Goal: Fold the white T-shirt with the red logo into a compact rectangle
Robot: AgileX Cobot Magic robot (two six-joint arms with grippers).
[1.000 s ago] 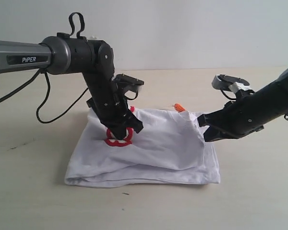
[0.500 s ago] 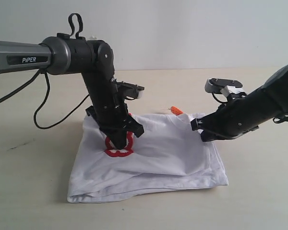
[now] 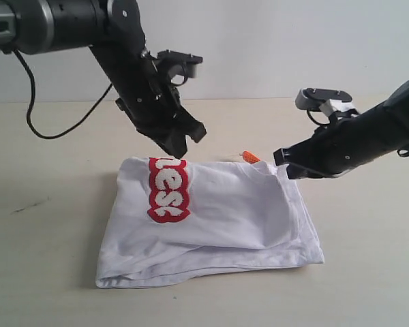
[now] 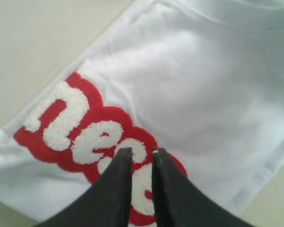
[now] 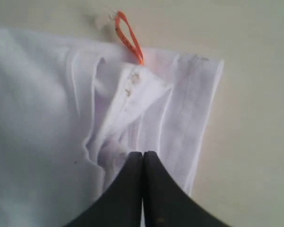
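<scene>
T-shirt (image 3: 225, 211), white and already doubled into a rough rectangle, lay flat on the pale table (image 3: 368, 238), about the middle of my exterior view. Its red logo (image 3: 168, 191) ran as a short band down the folded top layer, toward ten o'clock on the cloth, with fluffy white letters showing. I saw the left gripper (image 3: 179, 144) hanging in the air just off the logo's twelve o'clock end, clear of the fabric. From the left wrist its fingers (image 4: 123, 184) stood a slim gap apart with nothing between them. The right gripper (image 3: 283, 160) sat at the shirt's two o'clock corner, in the air above a raised fold. Its fingers (image 5: 125, 189) were pressed together, and no cloth was pinched there. An orange neck tag (image 3: 251, 157) poked out at the one o'clock edge.
</scene>
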